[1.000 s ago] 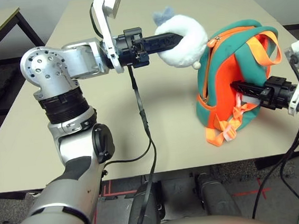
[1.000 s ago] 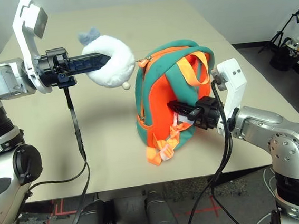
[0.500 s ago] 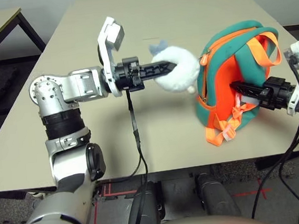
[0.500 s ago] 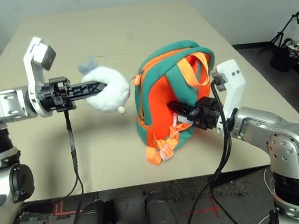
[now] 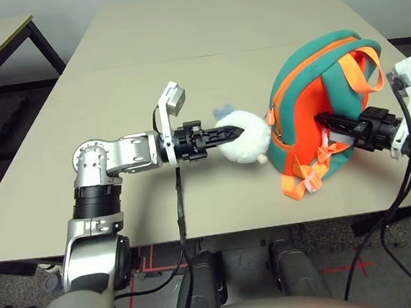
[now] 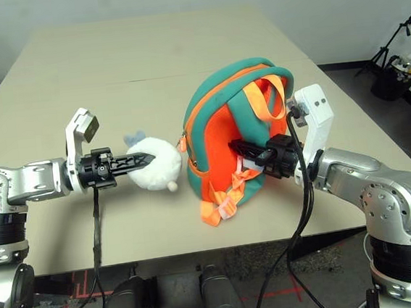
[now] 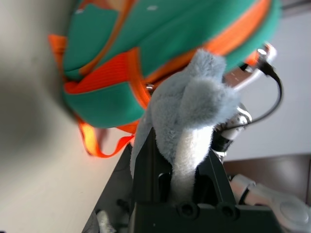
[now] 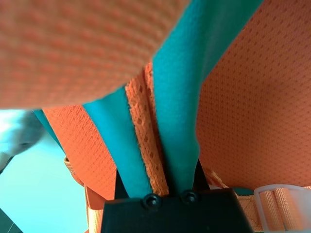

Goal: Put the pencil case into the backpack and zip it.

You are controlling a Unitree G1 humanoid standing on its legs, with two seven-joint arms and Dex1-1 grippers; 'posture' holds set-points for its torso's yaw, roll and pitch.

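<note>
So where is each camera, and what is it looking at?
Left and right eye views: on the head, looking down at the table over both silver forearms.
Left wrist view: along the left end effector, shut on the plush charm, toward the backpack.
Right wrist view: along the right end effector, shut on a backpack strap.
Shared: the backpack shows in all four; the eye views show one scene.

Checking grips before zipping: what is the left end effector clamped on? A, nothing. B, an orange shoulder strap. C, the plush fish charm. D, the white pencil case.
C: the left end effector is shut on the plush fish charm beside the backpack; the left wrist view shows grey plush between its fingers.
</note>
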